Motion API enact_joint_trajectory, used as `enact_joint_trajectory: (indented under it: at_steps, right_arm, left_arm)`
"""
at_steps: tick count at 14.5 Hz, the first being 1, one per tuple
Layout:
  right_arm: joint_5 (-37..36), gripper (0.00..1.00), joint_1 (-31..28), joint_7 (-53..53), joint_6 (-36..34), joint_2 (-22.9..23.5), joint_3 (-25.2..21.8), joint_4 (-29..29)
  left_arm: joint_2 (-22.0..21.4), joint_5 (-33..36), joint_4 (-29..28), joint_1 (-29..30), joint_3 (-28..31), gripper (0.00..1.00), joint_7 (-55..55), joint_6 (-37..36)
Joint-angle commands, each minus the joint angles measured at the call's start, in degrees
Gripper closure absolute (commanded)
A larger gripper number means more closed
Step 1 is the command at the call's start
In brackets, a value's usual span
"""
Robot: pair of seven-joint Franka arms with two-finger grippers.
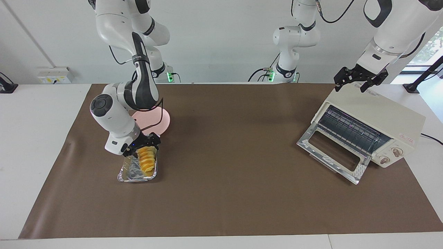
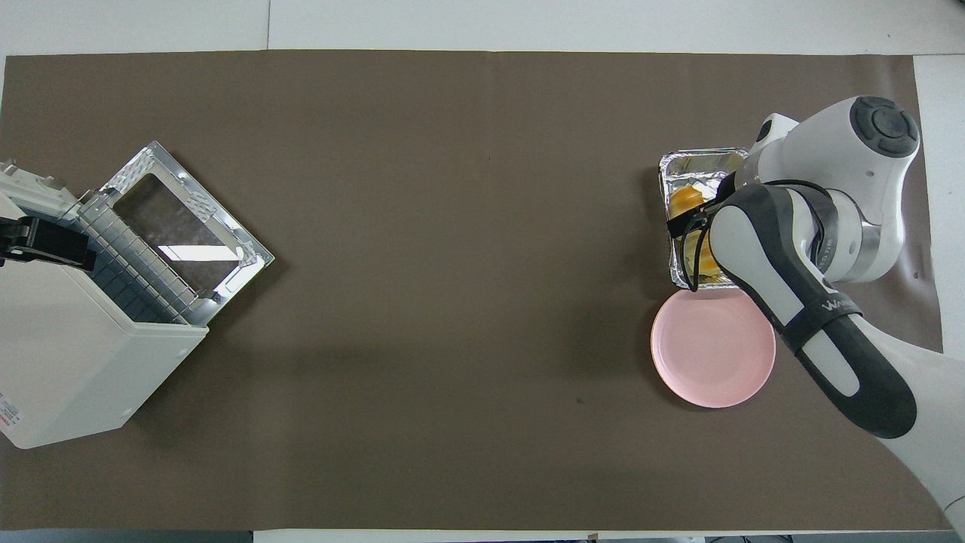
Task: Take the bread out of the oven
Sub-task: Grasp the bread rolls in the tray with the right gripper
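Note:
The yellow-orange bread (image 1: 146,162) lies in a crinkled foil tray (image 1: 135,174) on the brown mat at the right arm's end of the table, outside the oven. My right gripper (image 1: 143,146) hangs open low over the bread's middle, one finger on each side of the loaf. From overhead the right arm covers part of the bread (image 2: 684,200) and of the tray (image 2: 697,159). The cream-white oven (image 1: 380,116) stands at the left arm's end with its glass door (image 1: 332,152) folded down and its rack bare. My left gripper (image 1: 360,80) waits open over the oven's top.
A pink plate (image 1: 163,121) sits beside the tray, nearer to the robots, also seen as the pink plate (image 2: 712,347) from overhead. The oven (image 2: 75,354) and its lowered door (image 2: 181,226) take up the left arm's end. Brown mat lies between tray and oven.

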Motion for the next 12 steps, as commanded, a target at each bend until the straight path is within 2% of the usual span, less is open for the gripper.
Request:
enact_joint_trajectory:
  at_steps: [1, 9, 11, 12]
  right_arm:
    - [-1.0, 0.0, -0.5, -1.4, 3.1, -0.4, 0.5, -1.6]
    - [-1.0, 0.02, -2.1, -3.8, 8.5, -0.7, 0.6, -6.5]
    - [-1.0, 0.1, -2.1, -3.8, 9.5, -0.9, 0.6, -7.5]
    - [-0.9, 0.25, -2.1, -3.7, 9.8, -0.9, 0.6, -7.7]
  left_arm:
    - [-1.2, 0.2, -1.7, 0.3, -0.1, 0.0, 0.6, 1.1]
    - [-1.2, 0.2, -1.7, 0.3, -0.1, 0.0, 0.6, 1.1]
    - [-1.2, 0.2, -1.7, 0.3, -0.1, 0.0, 0.6, 1.1]
    - [-1.3, 0.2, -1.7, 0.4, -0.1, 0.0, 0.6, 1.1]
